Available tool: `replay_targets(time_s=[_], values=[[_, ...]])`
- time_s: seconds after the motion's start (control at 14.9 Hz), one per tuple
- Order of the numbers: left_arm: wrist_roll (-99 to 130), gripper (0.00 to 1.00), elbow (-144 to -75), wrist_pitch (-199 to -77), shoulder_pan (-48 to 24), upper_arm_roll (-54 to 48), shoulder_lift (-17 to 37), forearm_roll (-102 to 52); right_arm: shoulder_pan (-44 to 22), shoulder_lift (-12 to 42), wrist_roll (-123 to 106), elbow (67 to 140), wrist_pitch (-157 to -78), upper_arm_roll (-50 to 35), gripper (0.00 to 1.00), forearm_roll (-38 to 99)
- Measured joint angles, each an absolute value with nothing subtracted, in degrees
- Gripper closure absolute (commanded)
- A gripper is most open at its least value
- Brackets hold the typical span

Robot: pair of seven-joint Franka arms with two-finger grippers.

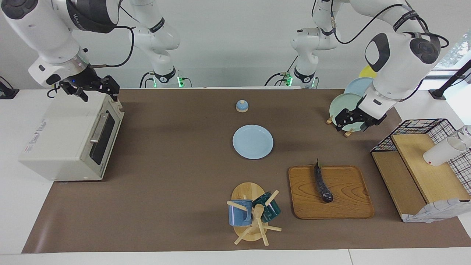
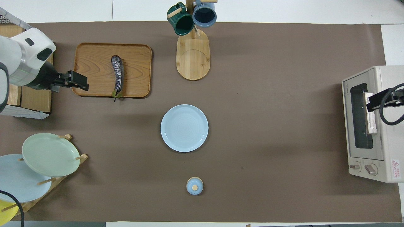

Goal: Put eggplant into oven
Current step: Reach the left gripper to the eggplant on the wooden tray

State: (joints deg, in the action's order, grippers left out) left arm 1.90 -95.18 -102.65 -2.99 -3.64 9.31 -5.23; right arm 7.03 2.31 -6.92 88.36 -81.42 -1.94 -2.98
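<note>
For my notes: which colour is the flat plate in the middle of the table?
Light blue; the plate shows best in the overhead view.

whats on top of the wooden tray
Only the long dark purple eggplant lies on the rectangular wooden tray, stem toward the robots. The tray surface under it is bare.

- A glossy, dark purple-black skin is shown on the eggplant (image 2: 117, 74).
- Grained, satin-finished wood is seen in the tray (image 1: 349, 198) and the mug stand (image 2: 193, 56).
- The table is covered by a matt brown mat (image 2: 268, 126).
- Smooth glazed surfaces are shown on the blue plate (image 2: 184, 128).
- The oven (image 1: 62, 143) is cased in matt cream metal, with dark glass and a metal bar handle.
</note>
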Motion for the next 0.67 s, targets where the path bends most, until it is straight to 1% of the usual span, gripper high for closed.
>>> replay_targets(time_s=[0.2, 0.67], values=[[1.9, 0.00, -95.2, -105.2, -3.3, -3.6, 11.7, -6.1, 7.0, 2.3, -6.9, 88.4, -81.4, -1.9, 0.00, -3.0], [1.9, 0.00, -95.2, -111.1, -4.9, -3.7, 15.5, -6.1, 7.0, 2.3, -6.9, 88.4, -81.4, -1.9, 0.00, -3.0]])
